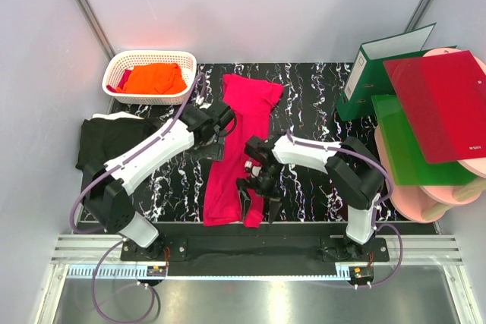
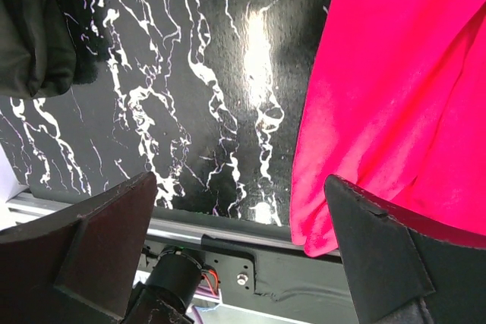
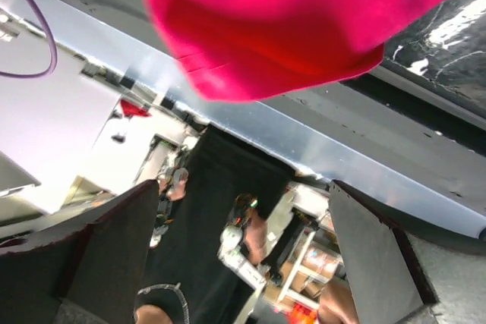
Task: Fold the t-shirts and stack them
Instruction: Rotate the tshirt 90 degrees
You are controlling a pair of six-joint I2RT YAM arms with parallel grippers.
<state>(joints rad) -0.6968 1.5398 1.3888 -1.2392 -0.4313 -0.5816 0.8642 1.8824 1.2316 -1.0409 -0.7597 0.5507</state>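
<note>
Spread wide and gripping nothing, at left gripper (image 2: 239,184) and right gripper (image 3: 243,187) alike. Hovering left over bare table (image 2: 190,73) just beside pink shirt (image 1: 239,138), right by its near hem. Lying lengthwise mid-table as a long narrow strip. Heaped in basket (image 1: 149,56), far left: orange shirt (image 1: 154,77). Folded at left edge: black shirt (image 1: 106,140).

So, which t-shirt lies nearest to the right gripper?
The pink one, laid out long in the middle; the orange one sits in the basket, the black one lies far left.
</note>
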